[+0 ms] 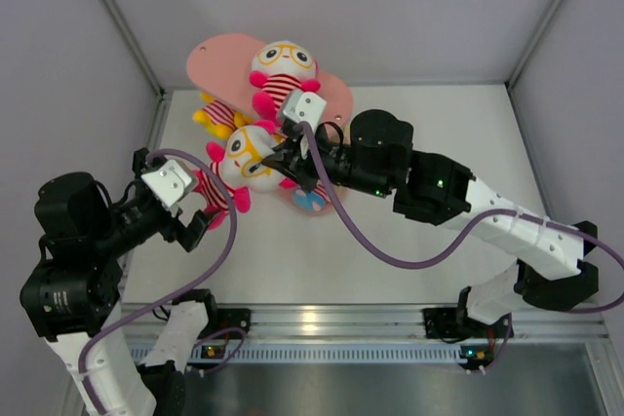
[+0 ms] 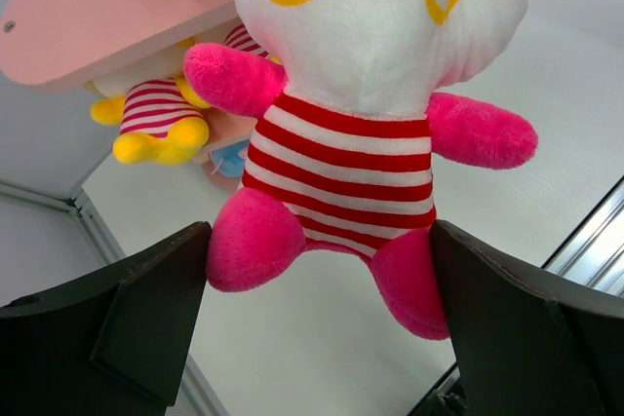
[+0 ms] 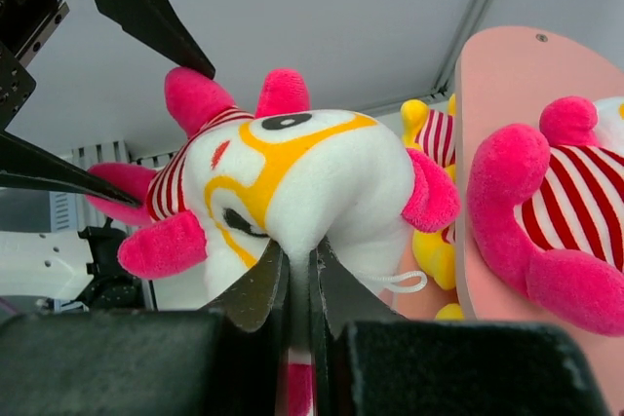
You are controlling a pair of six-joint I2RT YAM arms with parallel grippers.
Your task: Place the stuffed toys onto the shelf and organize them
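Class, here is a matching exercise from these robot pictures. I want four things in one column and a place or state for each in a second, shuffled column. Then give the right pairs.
Column 1
1. left gripper
2. right gripper
3. yellow toy
4. far pink toy

Column 2
A. shut on the near pink toy's head
B. lying on the shelf's top board
C. tucked partly under a shelf board
D. open, one finger on either side of pink legs

Pairs: 1-D, 2-A, 3-C, 4-B
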